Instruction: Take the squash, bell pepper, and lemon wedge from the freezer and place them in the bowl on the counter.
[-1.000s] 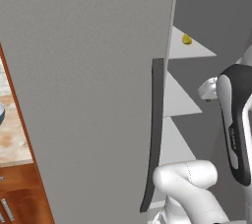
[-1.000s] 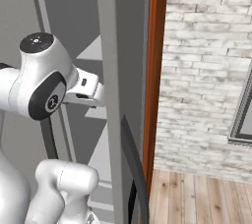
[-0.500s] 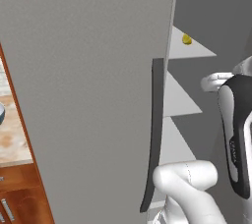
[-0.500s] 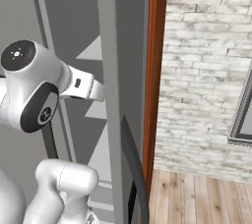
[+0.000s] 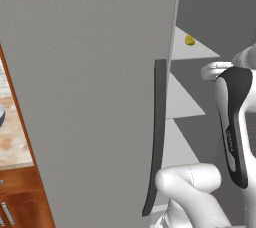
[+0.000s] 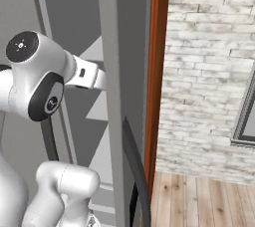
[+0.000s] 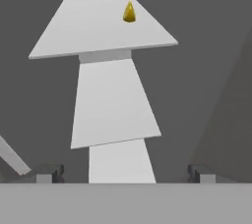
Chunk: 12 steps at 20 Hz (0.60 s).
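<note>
freezer [image 7: 206, 70] interior, pale shelves | lemon wedge [image 7: 129, 13] on top shelf, well beyond tool [image 7: 125, 173] | tool spread, empty

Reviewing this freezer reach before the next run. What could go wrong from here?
1. The lemon wedge sits far back on the top shelf; the open gripper is well short, so a long reach could clip the shelf edge.
2. The arm works close beside the open freezer door; the elbow may bump it.
3. The wedge is tiny; wide jaws could push it rather than grip it.
</note>
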{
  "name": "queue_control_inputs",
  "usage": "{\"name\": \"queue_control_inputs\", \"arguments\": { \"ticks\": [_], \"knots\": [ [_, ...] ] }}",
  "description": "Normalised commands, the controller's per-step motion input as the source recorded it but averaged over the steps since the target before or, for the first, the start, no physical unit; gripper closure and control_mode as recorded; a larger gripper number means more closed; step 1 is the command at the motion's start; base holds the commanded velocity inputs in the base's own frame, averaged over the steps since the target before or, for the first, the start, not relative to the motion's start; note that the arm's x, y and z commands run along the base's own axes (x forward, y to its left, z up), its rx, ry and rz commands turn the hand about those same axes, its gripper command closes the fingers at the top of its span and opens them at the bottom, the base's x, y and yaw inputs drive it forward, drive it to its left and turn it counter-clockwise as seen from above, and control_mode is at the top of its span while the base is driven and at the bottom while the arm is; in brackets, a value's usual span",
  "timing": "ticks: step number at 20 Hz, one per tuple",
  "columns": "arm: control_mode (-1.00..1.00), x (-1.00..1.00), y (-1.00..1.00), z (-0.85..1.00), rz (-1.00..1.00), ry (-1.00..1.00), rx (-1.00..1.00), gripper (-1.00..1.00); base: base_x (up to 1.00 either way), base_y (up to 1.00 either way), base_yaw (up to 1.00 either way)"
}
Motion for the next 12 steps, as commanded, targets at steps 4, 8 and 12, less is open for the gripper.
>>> {"name": "queue_control_inputs", "arguments": {
  "ticks": [4,8,12],
  "knots": [
    [-1.0,0.56,0.0,0.2,0.0,0.0,0.0,-1.0,0.0,0.0,0.0],
    [-1.0,0.82,0.01,0.08,0.0,0.0,0.0,-1.0,0.0,0.0,0.0],
    [-1.0,0.83,0.0,0.0,0.0,0.0,0.0,-1.0,0.0,0.0,0.0]
  ]
}}
